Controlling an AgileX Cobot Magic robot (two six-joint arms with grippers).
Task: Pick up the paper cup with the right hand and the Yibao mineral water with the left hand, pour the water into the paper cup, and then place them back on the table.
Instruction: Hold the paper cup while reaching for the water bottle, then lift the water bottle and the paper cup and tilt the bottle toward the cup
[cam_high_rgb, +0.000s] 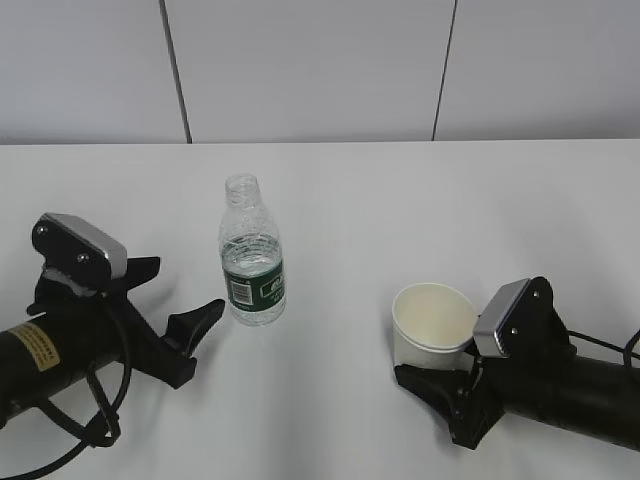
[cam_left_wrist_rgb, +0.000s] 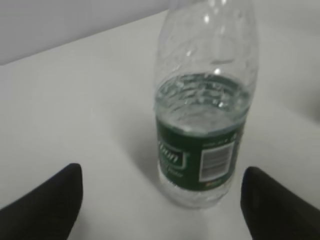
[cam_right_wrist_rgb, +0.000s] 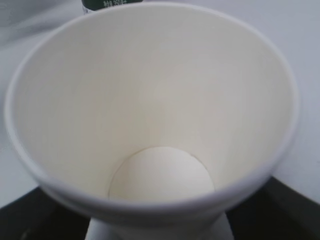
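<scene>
the white counter (cam_high_rgb: 400, 190) carries everything. the left gripper (cam_high_rgb: 175, 300) is spread, fingers apart beside the yibao mineral water (cam_high_rgb: 251, 255), not touching it. the bottle stands upright, uncapped, left of the counter's middle. the right gripper (cam_high_rgb: 440, 385) flanks the upright paper cup (cam_high_rgb: 433, 325) toward the near right; its grip cannot be told.

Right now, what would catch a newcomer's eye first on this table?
A clear, uncapped Yibao mineral water bottle stands upright left of centre, partly full. An empty paper cup sits at the right, the right hand end effector around its base. The left hand end effector is open beside the bottle.
</scene>
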